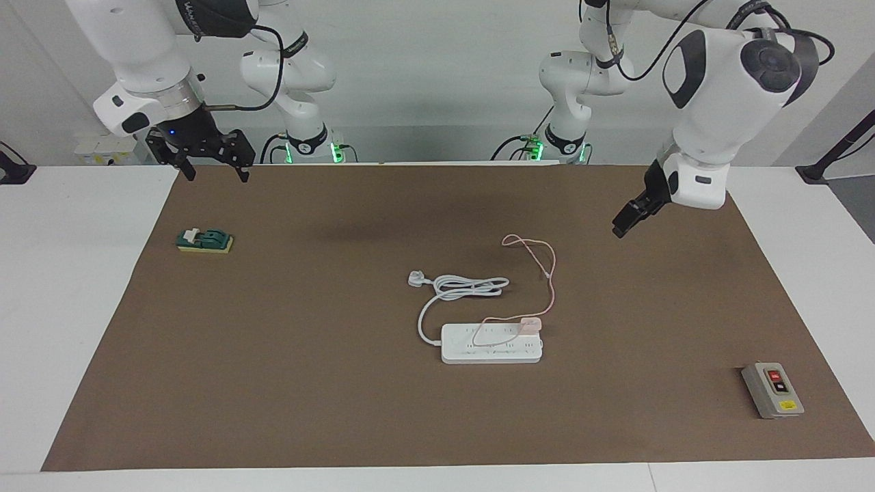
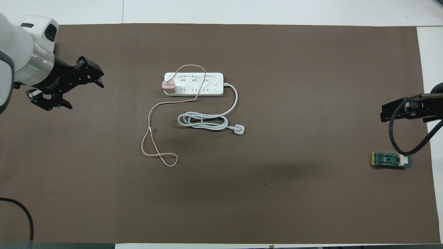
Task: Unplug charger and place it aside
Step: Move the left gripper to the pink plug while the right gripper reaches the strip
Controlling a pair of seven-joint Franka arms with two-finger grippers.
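Charger (image 1: 531,324) plugged into white power strip (image 1: 492,348), at the strip's end toward the left arm, on the side nearer to the robots. Seen standing up from the strip's top in both views (image 2: 169,87). Thin pink cable (image 1: 551,273) running from the charger across the strip's top, then curving off toward the robots and ending in a loose loop on the brown mat (image 1: 342,410). Thick white cord (image 1: 465,287) coiled just beside the strip, nearer to the robots, its white plug (image 1: 416,278) lying at the coil's end toward the right arm.

Left gripper (image 1: 621,229) up in the air over bare mat toward the left arm's end of the table, well apart from the charger and touching nothing; fingers (image 2: 98,83) spread open and empty. Right gripper (image 1: 213,174) hanging over the mat's edge at the right arm's end, waiting; fingers (image 1: 243,174) apart, nothing between them.

Small green switch block (image 1: 204,240) lying on the mat toward the right arm's end. Grey push-button box (image 1: 772,389) sitting toward the left arm's end, farther from the robots than the power strip.
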